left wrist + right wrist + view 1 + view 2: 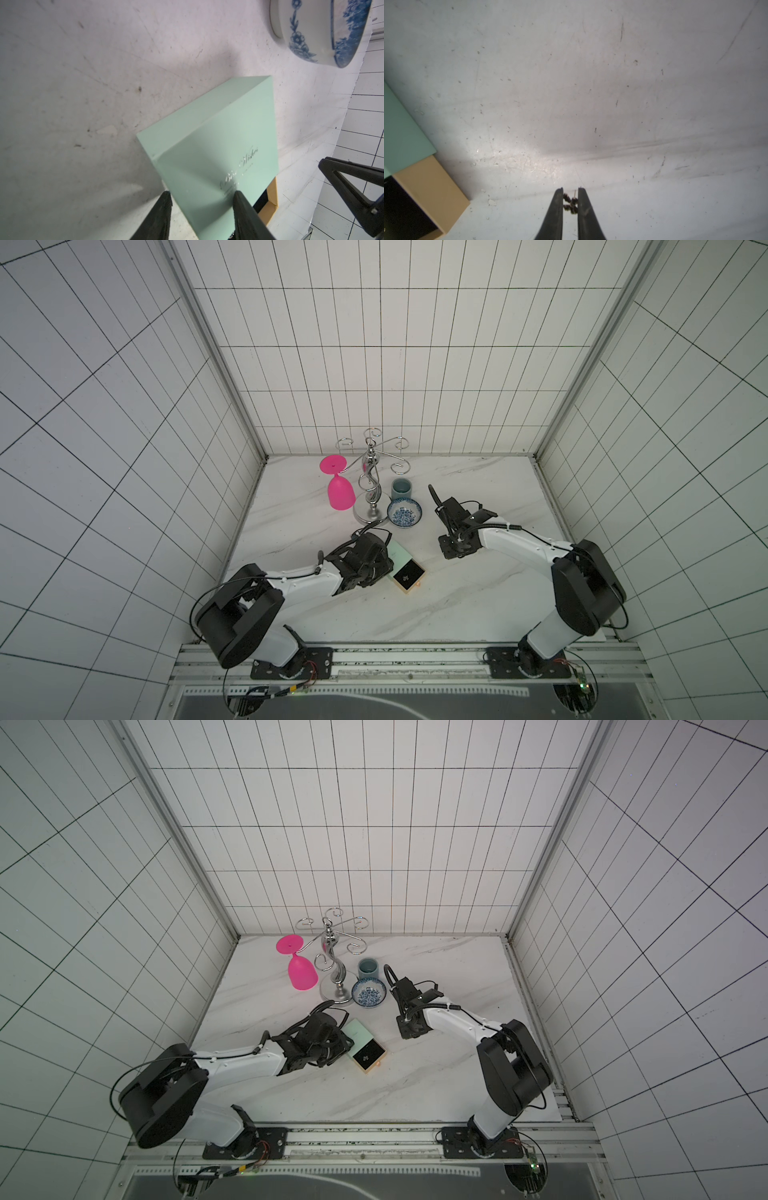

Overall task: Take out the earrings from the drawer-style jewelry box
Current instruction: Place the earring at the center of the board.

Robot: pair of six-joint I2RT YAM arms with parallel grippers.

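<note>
The drawer-style jewelry box [398, 556] lies near the middle of the desk [478, 593], somewhat toward the front edge. Its mint sleeve is held at 1 end by the left gripper [201, 193], whose fingers are narrowly parted around it. If that hold is loosened, the box could be pushed across the desk and the drawn-out tray [431, 182] jolted.

The greater risk is judged to lie with the right gripper [571, 192]. 1 earring [570, 202] is pinched between its nearly closed fingertips, low over bare desk between the box and the right edge. So small a piece could be dropped through a slight slackening or a quick swing, and would then be hard to find on the veined surface.

In the tray's black lining a pale speck [405, 576] is seen, taken to be the other earring. Nothing but blue pattern is made out in the bowl [307, 31], which is set near the box on its far-edge side. The inside of the cup [402, 494] cannot be judged.
</note>
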